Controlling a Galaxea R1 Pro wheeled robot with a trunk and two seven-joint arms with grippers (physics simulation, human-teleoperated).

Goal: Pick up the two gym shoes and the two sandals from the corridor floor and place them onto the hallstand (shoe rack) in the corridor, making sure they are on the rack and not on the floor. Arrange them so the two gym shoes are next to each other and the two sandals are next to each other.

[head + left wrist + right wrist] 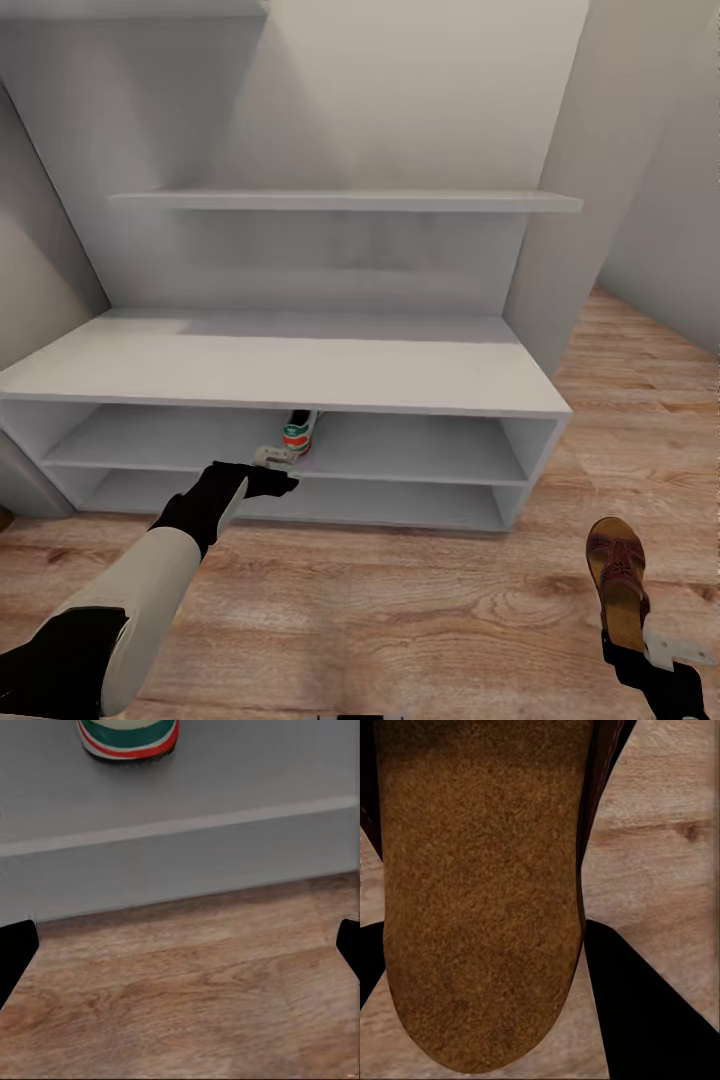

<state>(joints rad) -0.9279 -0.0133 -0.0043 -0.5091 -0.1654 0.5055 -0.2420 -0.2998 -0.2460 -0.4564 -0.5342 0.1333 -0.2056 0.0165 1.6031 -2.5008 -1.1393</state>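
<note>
Spread wide apart, the left gripper's (180,945) jaws show as two black tips at opposite edges of the left wrist view, with bare floor (195,997) between them. On the right, the gripper (640,640) pinches a sandal (618,580) by its heel end; the right wrist view has the tan footbed (480,892) running between the black fingers (652,1012).

One gym shoe (298,432) stands on the hallstand's (300,370) upper open shelf, near the middle, its green-and-orange heel facing out. In the left wrist view that heel (129,739) sits on the grey shelf above the front edge. The left gripper (272,484) hovers just in front of the shelves, below and near the shoe, apart from it.

Held above the wood planks, the sandal is at the lower right of the head view, toe pointing toward the hallstand, well apart from it. A wall shelf (345,200) hangs above the bench top.
</note>
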